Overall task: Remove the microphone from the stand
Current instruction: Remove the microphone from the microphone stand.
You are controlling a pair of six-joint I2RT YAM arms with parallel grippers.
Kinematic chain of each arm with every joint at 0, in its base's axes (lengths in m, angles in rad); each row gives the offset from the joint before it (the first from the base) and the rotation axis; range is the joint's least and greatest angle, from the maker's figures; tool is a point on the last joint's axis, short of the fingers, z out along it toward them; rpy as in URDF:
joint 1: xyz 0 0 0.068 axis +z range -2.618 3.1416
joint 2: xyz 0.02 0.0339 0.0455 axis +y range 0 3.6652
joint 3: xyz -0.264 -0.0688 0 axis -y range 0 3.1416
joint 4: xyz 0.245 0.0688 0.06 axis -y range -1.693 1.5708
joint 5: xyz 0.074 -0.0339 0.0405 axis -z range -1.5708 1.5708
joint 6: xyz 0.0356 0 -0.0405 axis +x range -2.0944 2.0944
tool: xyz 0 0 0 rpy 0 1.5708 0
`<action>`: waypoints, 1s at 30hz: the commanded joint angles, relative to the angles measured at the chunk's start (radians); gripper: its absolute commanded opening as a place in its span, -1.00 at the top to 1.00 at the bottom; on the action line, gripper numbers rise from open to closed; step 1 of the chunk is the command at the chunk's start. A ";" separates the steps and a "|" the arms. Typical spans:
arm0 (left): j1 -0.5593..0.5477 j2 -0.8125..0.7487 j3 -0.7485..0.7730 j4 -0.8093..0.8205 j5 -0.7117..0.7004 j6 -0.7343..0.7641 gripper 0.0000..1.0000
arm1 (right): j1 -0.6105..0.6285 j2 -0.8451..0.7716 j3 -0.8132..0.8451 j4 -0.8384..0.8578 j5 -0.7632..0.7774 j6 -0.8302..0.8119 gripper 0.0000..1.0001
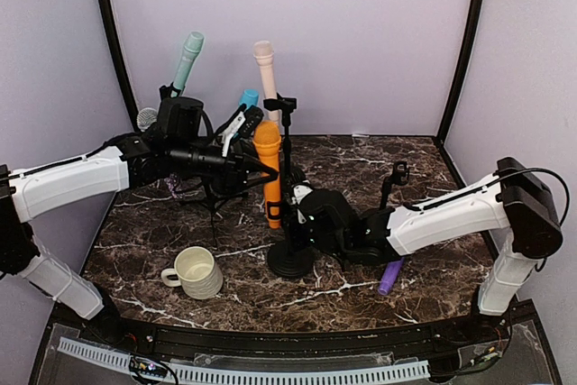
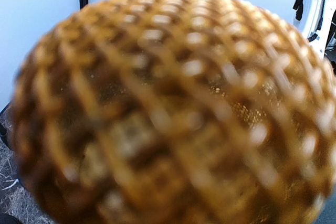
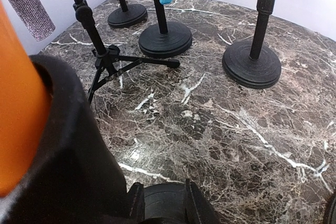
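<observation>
at the far left the left arm reaches in over the dark marble table, and near the front edge below it sits a white mug. behind the arm a teal microphone slants up on its own stand at the back. the left gripper sits right against the orange microphone, just under its head. the wrist view there is filled by the blurred orange mesh of that head, pressed close to the lens, with no fingers showing, so i cannot tell whether this pincer is closed on it or only beside it. the orange microphone stands nearly upright at the middle of the table, its lower end level with the clip of the black stand, whose round base rests on the marble. a pale pink microphone rises behind. the right gripper is drawn in narrow at the stand's pole beside the microphone's lower end, seemingly clamped on the pole. further right a purple object lies flat under the right arm.
</observation>
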 commanded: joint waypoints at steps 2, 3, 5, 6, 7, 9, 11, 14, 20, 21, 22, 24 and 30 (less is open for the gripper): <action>0.019 -0.046 0.080 0.065 0.071 -0.015 1.00 | -0.008 0.046 -0.055 -0.227 0.092 -0.025 1.00; 0.019 -0.046 0.079 0.065 0.069 -0.011 1.00 | -0.008 0.044 -0.054 -0.226 0.092 -0.026 1.00; 0.019 -0.048 0.075 0.065 0.069 -0.003 1.00 | -0.008 0.045 -0.051 -0.229 0.098 -0.021 1.00; 0.019 -0.050 0.071 0.069 0.071 0.000 1.00 | -0.007 0.046 -0.048 -0.232 0.101 -0.017 1.00; 0.018 -0.053 0.069 0.072 0.081 0.008 1.00 | -0.007 0.048 -0.044 -0.240 0.105 -0.012 1.00; 0.019 -0.065 0.054 0.091 0.100 0.018 1.00 | -0.007 0.056 -0.031 -0.261 0.117 0.002 1.00; 0.018 -0.080 0.033 0.112 0.119 0.033 1.00 | -0.008 0.061 -0.016 -0.285 0.128 0.016 1.00; 0.018 -0.108 -0.003 0.140 0.148 0.058 1.00 | -0.015 0.070 0.007 -0.328 0.140 0.046 1.00; 0.015 -0.143 -0.030 0.147 0.145 0.105 1.00 | -0.066 0.070 0.019 -0.369 0.107 0.117 1.00; 0.013 -0.146 -0.032 0.146 0.147 0.107 1.00 | -0.072 0.070 0.022 -0.376 0.103 0.123 1.00; 0.012 -0.153 -0.035 0.146 0.151 0.113 1.00 | -0.083 0.075 0.030 -0.392 0.105 0.129 1.00; 0.010 -0.156 -0.036 0.146 0.152 0.115 1.00 | -0.085 0.082 0.035 -0.403 0.109 0.129 1.00; 0.008 -0.168 -0.035 0.147 0.146 0.119 1.00 | -0.085 0.094 0.035 -0.404 0.106 0.133 1.00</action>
